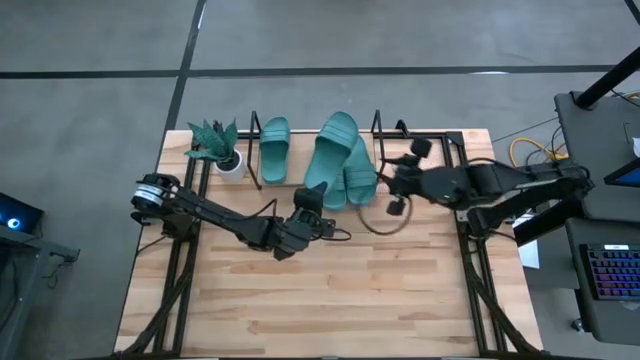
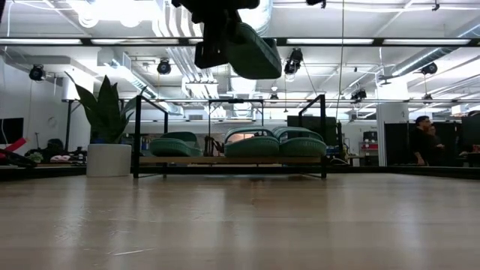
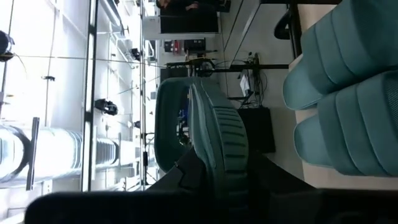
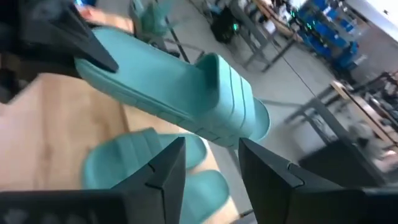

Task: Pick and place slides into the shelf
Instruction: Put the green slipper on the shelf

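Four teal slides show. Three rest sole-down on the shelf at the table's far edge: one at its left, two at its middle and right. The fourth slide hangs in the air above the shelf's middle, in my left gripper, which is shut on it. My right gripper is open and hovers beside the shelf's right end. It faces the lifted slide and touches nothing. My left gripper pinches the slide's heel end between its two fingers, one on the ribbed sole and one on the footbed side. It comes at the slide from the table's near side, along its length. The slide is lifted clear, strap end pointing toward the far edge.
A potted plant stands just left of the shelf. A loose cable loop hangs in the air from my right gripper. Bare wood tabletop stretches toward the near edge. People stand far back in the room.
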Robot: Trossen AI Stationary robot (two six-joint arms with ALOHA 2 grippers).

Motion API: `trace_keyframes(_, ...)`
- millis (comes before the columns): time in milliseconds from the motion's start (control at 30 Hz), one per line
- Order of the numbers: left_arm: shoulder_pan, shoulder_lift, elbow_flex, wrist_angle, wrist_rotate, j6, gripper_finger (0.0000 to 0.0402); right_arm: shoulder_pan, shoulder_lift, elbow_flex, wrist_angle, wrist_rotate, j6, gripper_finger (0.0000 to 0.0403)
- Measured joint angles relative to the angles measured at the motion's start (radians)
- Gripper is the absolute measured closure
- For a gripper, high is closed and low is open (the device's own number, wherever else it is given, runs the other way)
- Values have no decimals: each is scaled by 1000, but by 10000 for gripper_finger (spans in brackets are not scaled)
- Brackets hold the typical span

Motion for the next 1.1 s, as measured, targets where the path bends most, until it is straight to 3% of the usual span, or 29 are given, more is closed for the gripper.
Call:
trace_keyframes(533,44,7,8,-4,5,25,363,-185,348,243,-1,-89,-228,266)
trace_keyframes(1100,40,7,18,-4,27,54,364,-314,376,262,-3,-95,-248,262)
